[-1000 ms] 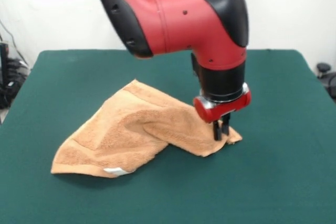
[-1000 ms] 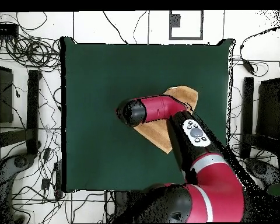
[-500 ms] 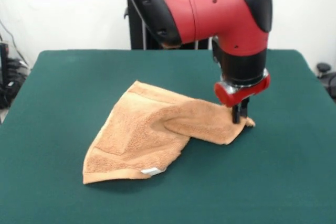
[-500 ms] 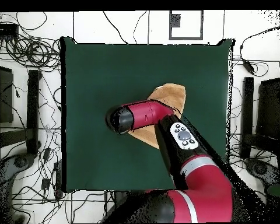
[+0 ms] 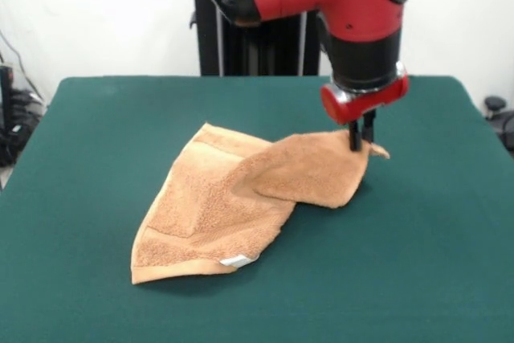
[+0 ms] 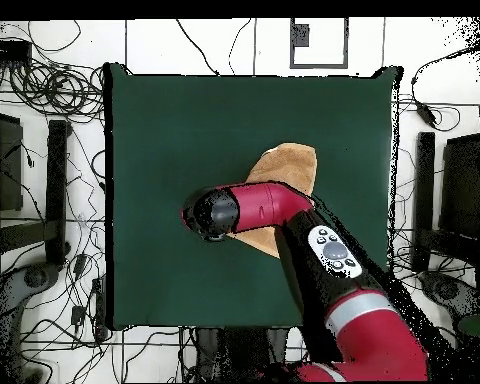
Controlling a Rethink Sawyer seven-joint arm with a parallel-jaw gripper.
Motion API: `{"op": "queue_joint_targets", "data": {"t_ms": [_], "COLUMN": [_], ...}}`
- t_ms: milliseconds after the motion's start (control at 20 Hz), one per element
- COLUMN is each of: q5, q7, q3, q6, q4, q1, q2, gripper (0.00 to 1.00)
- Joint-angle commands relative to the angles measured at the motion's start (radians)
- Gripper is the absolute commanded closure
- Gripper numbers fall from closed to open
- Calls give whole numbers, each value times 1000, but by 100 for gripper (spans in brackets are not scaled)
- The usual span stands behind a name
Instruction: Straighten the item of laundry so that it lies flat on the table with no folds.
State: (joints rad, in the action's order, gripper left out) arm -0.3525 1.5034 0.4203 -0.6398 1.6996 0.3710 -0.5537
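Since a second ago, my arm has carried the gripper (image 5: 361,145) farther back and to the right in the front view, dragging the towel's corner with it, so the folded flap now spreads wider and the whole towel (image 5: 241,202) has slid right on the table (image 5: 450,279). From the front, I see the fingers clamped on the towel's far-right corner, lifted slightly off the felt. One layer is doubled over the middle, and the white tag (image 5: 235,261) lies at the near edge. I judge the cloth soft, light and limp: it drapes and follows a pull, and the terry probably drags on the felt, so corners are the sensible places to take hold.

From overhead, the arm covers most of the towel (image 6: 289,165); a rounded tan part shows above the arm and a pointed one below it, near the middle of the table (image 6: 164,120). I can't see the gripper here.
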Motion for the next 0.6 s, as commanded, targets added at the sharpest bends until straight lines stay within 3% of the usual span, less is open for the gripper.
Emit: {"op": "queue_joint_targets", "data": {"t_ms": [50, 350, 600], "q5": [40, -50, -69], "q7": [1, 0, -8], "q3": [39, -9, -35], "q6": [-158, -110, -179], "q4": [140, 158, 168], "q1": [26, 2, -30], "q2": [-39, -11, -2], "gripper": [100, 100, 100]}}
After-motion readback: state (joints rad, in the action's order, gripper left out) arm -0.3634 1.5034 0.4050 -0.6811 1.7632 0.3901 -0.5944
